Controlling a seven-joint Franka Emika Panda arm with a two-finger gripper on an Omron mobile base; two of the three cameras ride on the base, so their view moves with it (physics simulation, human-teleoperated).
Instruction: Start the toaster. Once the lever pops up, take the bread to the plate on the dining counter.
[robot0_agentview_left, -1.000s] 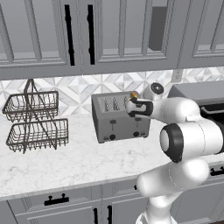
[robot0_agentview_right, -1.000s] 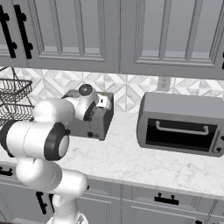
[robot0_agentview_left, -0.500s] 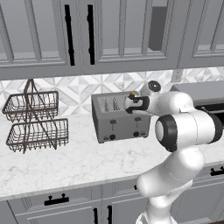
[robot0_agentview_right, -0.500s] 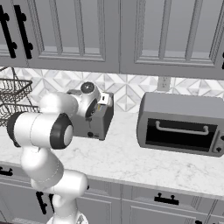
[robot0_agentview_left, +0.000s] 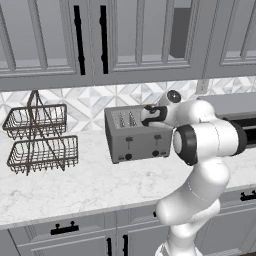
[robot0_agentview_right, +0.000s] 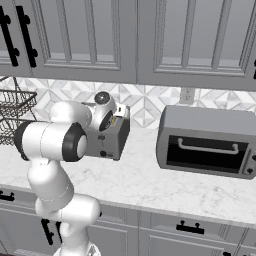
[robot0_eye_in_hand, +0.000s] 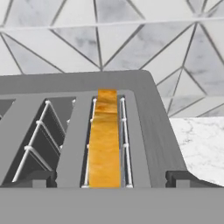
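Note:
The grey four-slot toaster (robot0_agentview_left: 136, 137) (robot0_agentview_right: 109, 141) stands on the marble worktop against the tiled wall, its two black levers (robot0_agentview_left: 129, 143) on the front. The bread (robot0_eye_in_hand: 104, 142) stands in the rightmost slot of the toaster (robot0_eye_in_hand: 144, 113), its golden crust edge facing up. My gripper (robot0_agentview_left: 150, 113) (robot0_agentview_right: 117, 118) (robot0_eye_in_hand: 112, 178) hangs just above the toaster's right end, open. One fingertip (robot0_eye_in_hand: 38, 176) is on each side of the bread's slot, holding nothing. The plate and the dining counter are out of view.
A two-tier wire basket rack (robot0_agentview_left: 39, 140) stands at the left of the worktop (robot0_agentview_left: 75, 185). A grey toaster oven (robot0_agentview_right: 207, 142) sits to the right of the toaster. Upper cabinets (robot0_agentview_left: 100, 35) hang above.
The arm's elbow has swung left and higher. The hand has shifted slightly left over the toaster's right end. The jaws stay open.

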